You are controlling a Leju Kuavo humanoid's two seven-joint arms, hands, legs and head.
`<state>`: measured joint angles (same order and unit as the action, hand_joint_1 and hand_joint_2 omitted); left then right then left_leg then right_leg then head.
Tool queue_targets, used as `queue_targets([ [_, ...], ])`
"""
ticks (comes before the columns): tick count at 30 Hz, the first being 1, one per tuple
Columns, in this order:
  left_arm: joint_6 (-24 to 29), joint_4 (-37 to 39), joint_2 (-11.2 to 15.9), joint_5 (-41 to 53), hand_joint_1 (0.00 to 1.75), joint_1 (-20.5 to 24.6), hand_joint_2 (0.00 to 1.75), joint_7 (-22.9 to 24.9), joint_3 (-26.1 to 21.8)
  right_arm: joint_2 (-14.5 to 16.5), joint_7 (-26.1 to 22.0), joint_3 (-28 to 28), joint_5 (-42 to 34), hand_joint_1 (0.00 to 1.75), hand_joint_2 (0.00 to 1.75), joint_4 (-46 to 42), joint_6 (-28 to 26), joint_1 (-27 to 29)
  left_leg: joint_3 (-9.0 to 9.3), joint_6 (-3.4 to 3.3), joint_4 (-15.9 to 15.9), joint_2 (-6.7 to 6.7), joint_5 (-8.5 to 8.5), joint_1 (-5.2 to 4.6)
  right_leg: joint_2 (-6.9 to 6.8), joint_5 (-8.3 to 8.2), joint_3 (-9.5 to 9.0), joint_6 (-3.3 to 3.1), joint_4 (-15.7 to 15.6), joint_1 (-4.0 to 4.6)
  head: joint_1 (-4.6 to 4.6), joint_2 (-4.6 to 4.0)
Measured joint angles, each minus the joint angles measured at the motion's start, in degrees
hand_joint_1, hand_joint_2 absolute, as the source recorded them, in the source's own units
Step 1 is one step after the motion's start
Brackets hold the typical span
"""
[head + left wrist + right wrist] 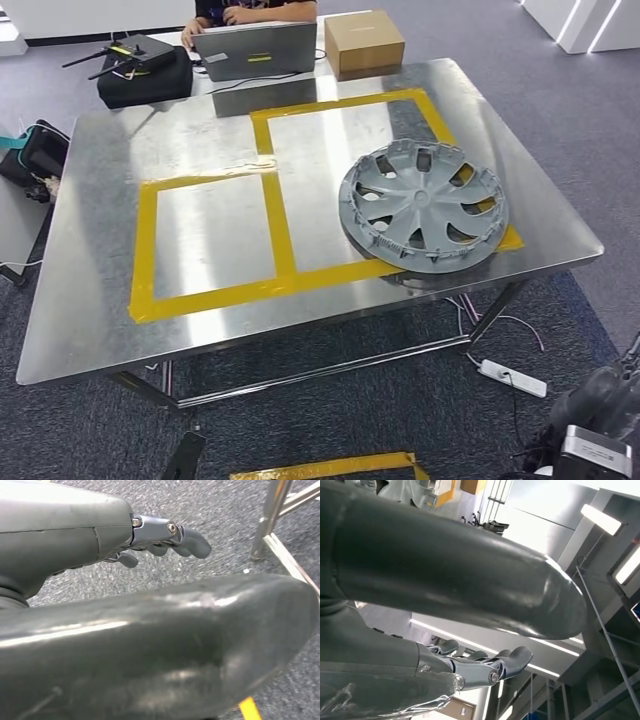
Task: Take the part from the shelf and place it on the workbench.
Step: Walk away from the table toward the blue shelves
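Hubcap (pixel 423 205) lies on the table (pixel 98 250) at about three o'clock, overlapping the yellow tape (pixel 283 240) and close to the near edge. Left hand (pixel 166 537) and right hand (pixel 482 667) are empty, fingers apart. A knock could tip it off.

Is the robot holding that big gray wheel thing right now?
No. The wheel cover lies on the workbench. The left hand and right hand hold nothing.

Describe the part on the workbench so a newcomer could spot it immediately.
Start at the shiny metal workbench marked with yellow tape rectangles. On its right side, over the near right corner of the larger rectangle, lies a grey plastic wheel cover. It is the only round, spoked thing there; the cardboard box and laptop sit at the far edge.
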<state>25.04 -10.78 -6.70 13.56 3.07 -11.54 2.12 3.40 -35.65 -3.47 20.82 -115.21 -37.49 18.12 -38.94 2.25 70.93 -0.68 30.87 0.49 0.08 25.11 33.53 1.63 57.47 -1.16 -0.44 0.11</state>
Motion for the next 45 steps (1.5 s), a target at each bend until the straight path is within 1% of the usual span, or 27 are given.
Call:
queue_targets([
  [3,-0.1,0.0,-0.1,0.3,0.0,0.4,0.0,0.0,0.0,-0.1,0.0,0.0,0.1,0.0,0.0,0.0,-0.1,-0.1,8.55,0.2,-11.3,-0.12,-2.59,0.45,0.0,-1.03,1.12,1.03,0.2,-0.15,-0.02,0.0],
  [4,-0.1,0.0,-0.2,0.3,0.0,0.6,0.0,0.0,0.0,-0.2,0.0,0.0,0.2,0.0,0.0,-0.1,-0.1,-0.1,10.05,-0.01,-13.7,-0.25,-2.7,0.46,0.01,-1.38,1.33,1.45,0.3,-0.11,-0.01,0.0],
  [5,-0.1,0.0,-0.2,0.3,0.0,0.7,0.0,0.0,0.0,-0.3,0.0,0.0,0.2,0.0,0.0,-0.1,-0.2,-0.1,10.41,-0.4,-14.6,-0.38,-2.62,0.34,0.02,-1.78,1.49,1.87,0.2,-0.1,-0.01,0.0],
  [7,-0.1,0.0,-0.1,0.3,0.0,0.7,0.0,0.0,0.0,-0.4,0.1,0.1,0.2,0.0,0.0,-0.1,-0.2,-0.1,9.69,-1.59,-14.7,-0.36,-3.18,0.15,0.09,-2.33,1.68,2.71,0.0,-0.31,0.01,0.0],
  [8,-0.2,0.0,-0.1,0.3,0.0,0.7,0.0,0.0,0.0,-0.5,0.1,0.1,0.2,0.0,0.0,-0.1,-0.2,-0.1,9.29,-2.27,-14.8,-0.26,-3.59,0.08,0.09,-1.57,2.12,2.98,0.5,-0.43,0.08,0.0],
  [10,-0.2,0.0,-0.2,0.4,0.0,0.7,0.0,0.0,0.0,-0.6,0.3,0.1,0.2,0.0,0.0,0.0,-0.2,-0.2,8.27,-3.38,-14.9,-0.07,-4.58,-0.03,0.07,2.73,3.86,3.23,4.8,-0.48,0.27,0.0],
  [12,-0.2,0.0,-0.2,0.4,0.0,0.7,0.0,0.0,0.0,-0.7,0.4,0.2,0.2,0.0,0.0,0.0,-0.2,-0.2,6.92,-3.86,-14.8,-0.03,-5.63,-0.37,0.07,7.8,5.99,3.22,12.5,-0.23,0.38,0.0],
  [13,-0.2,0.0,-0.2,0.4,0.0,0.7,0.0,0.0,0.0,-0.8,0.5,0.2,0.2,0.0,0.0,0.0,-0.2,-0.3,6.19,-3.97,-14.8,-0.02,-6.19,-0.57,0.07,8.95,6.4,3.12,15.4,-0.07,0.39,0.0],
  [14,-0.2,0.0,-0.2,0.4,0.0,0.7,0.0,0.0,0.0,-0.8,0.5,0.2,0.2,0.0,0.0,0.0,-0.2,-0.3,5.48,-4.02,-14.8,-0.01,-6.74,-0.77,0.07,8.8,5.93,2.94,16.6,0.11,0.38,0.0],
  [15,-0.2,0.0,-0.2,0.4,0.0,0.7,0.0,0.0,0.0,-0.8,0.5,0.2,0.2,0.0,0.0,0.0,-0.2,-0.3,4.82,-4.04,-14.7,0.0,-7.27,-0.95,0.07,7.59,4.38,2.67,15.6,0.3,0.38,0.0],
  [18,-0.3,0.0,-0.3,0.4,0.0,0.7,0.0,0.0,0.0,-0.9,0.6,0.3,0.2,0.0,0.0,0.0,-0.2,-0.4,3.63,-3.96,-14.7,-0.04,-8.35,-1.25,0.09,3.91,-1.79,1.82,8.0,0.81,0.38,0.0],
  [22,-0.3,0.0,-0.3,0.4,0.0,0.7,0.0,0.0,0.0,-0.9,0.6,0.3,0.2,0.0,0.0,0.0,-0.2,-0.5,3.47,-3.92,-14.7,-0.06,-8.54,-1.27,0.09,3.59,-3.35,1.63,5.9,0.91,0.38,0.0],
  [24,-0.3,0.0,-0.3,0.4,0.0,0.7,0.0,0.0,0.0,-0.9,0.6,0.4,0.2,0.0,0.0,0.0,-0.2,-0.6,3.3,-3.78,-14.7,-0.07,-8.79,-1.35,0.09,4.39,-5.2,1.32,2.9,1.08,0.37,0.0],
  [25,-0.3,0.0,-0.2,0.4,0.0,0.7,0.0,0.0,0.0,-0.9,0.7,0.5,0.2,0.0,0.0,0.0,-0.3,-0.8,3.17,-3.64,-14.6,-0.05,-9.08,-1.43,0.1,4.89,-6.36,1.19,1.1,1.16,0.31,0.0],
  [26,-0.4,0.0,-0.1,0.5,0.0,0.7,0.0,0.1,0.0,-0.9,0.8,0.7,0.2,0.0,0.0,0.1,-0.3,-1.0,2.82,-3.1,-14.4,-0.03,-9.01,-1.43,0.03,4.9,-6.77,0.69,-0.5,1.16,0.33,0.0],
  [27,-0.5,0.0,0.0,0.6,0.0,0.8,0.0,0.1,0.0,-0.9,0.9,1.0,0.2,0.0,0.0,0.1,-0.4,-1.3,2.23,-2.5,-13.3,-0.01,-7.81,-1.37,-0.05,4.39,-6.56,0.18,-1.3,1.1,0.27,0.0],
  [29,-0.8,0.0,0.3,0.8,0.0,1.0,0.0,0.3,0.0,-0.9,1.3,1.6,0.0,0.0,0.0,0.2,-0.3,-1.6,0.25,-1.19,-7.7,0.02,-2.84,-0.96,-0.23,2.62,-4.98,-0.82,-1.8,0.91,0.2,0.0],
  [30,-0.8,0.0,0.3,0.8,0.0,1.1,0.0,0.3,0.0,-0.9,1.5,1.8,-0.2,0.0,0.0,0.3,-0.2,-1.6,-0.78,-0.86,-3.8,0.03,-0.11,-0.77,-0.25,1.96,-4.29,-0.89,-1.8,0.86,0.11,0.0],
  [31,-0.9,0.0,0.4,0.8,0.0,1.2,0.0,0.3,0.0,-0.9,1.7,1.9,-0.4,0.0,0.0,0.4,-0.1,-1.6,-1.44,-0.6,-0.5,0.03,1.35,-0.58,-0.28,1.33,-3.55,-0.83,-1.7,0.8,0.13,0.0],
  [32,-0.9,0.0,0.4,0.8,0.0,1.2,0.0,0.3,0.0,-0.9,1.8,2.0,-0.6,0.0,0.0,0.5,0.0,-1.7,-1.38,-0.39,1.4,0.04,1.47,-0.41,-0.3,0.75,-2.73,-0.71,-1.6,0.72,0.13,0.0],
  [33,-0.9,0.0,0.4,0.8,0.0,1.3,0.0,0.3,0.0,-0.9,1.9,2.2,-0.7,0.0,0.0,0.6,0.1,-1.8,-0.32,-0.21,1.2,0.05,0.46,-0.25,-0.32,0.25,-1.93,-0.52,-1.5,0.6,0.13,0.0],
  [35,-0.9,0.0,0.4,0.9,0.0,1.4,0.0,0.3,0.0,-0.9,2.0,2.5,-1.0,0.0,0.0,0.9,0.1,-2.0,4.53,0.08,-4.7,0.09,-2.41,0.12,-0.33,-0.52,-0.62,0.06,-1.0,0.36,0.12,0.0],
  [37,-0.9,0.0,0.4,1.0,0.0,1.6,0.0,0.3,0.0,-0.9,2.0,2.7,-1.1,0.0,0.0,0.9,0.1,-2.1,9.44,0.03,-12.2,0.03,-3.19,0.3,-0.36,-1.12,0.4,0.78,-0.5,0.36,0.1,0.0],
  [39,-0.9,0.0,0.4,1.0,0.0,1.7,0.0,0.3,0.0,-0.9,2.0,2.9,-1.1,0.0,0.0,0.9,0.1,-2.1,10.72,-0.61,-15.1,-0.1,-2.79,0.13,-0.38,-1.95,1.16,1.54,-0.3,0.43,0.12,0.0],
  [41,-0.9,0.0,0.5,1.1,0.0,1.6,0.0,0.4,0.0,-0.9,2.0,2.9,-1.1,0.0,0.0,1.0,0.1,-2.1,9.84,-1.74,-15.3,-0.01,-3.26,0.04,-0.33,-2.23,1.91,2.23,-0.1,0.23,0.13,0.0],
  [43,-0.9,0.0,0.6,1.3,0.0,1.4,0.0,0.5,0.0,-1.0,2.0,3.0,-1.1,0.0,0.0,1.1,0.0,-2.0,8.94,-2.92,-15.4,0.16,-4.13,0.02,-0.27,0.75,3.33,2.64,2.8,0.07,0.31,0.0],
  [45,-0.9,0.0,0.6,1.4,0.0,1.3,0.0,0.5,0.0,-1.0,2.0,3.0,-1.2,0.0,0.0,1.2,0.0,-2.0,7.93,-3.55,-15.3,0.22,-5.04,-0.17,-0.23,5.99,5.53,2.82,10.0,0.08,0.55,0.0],
])
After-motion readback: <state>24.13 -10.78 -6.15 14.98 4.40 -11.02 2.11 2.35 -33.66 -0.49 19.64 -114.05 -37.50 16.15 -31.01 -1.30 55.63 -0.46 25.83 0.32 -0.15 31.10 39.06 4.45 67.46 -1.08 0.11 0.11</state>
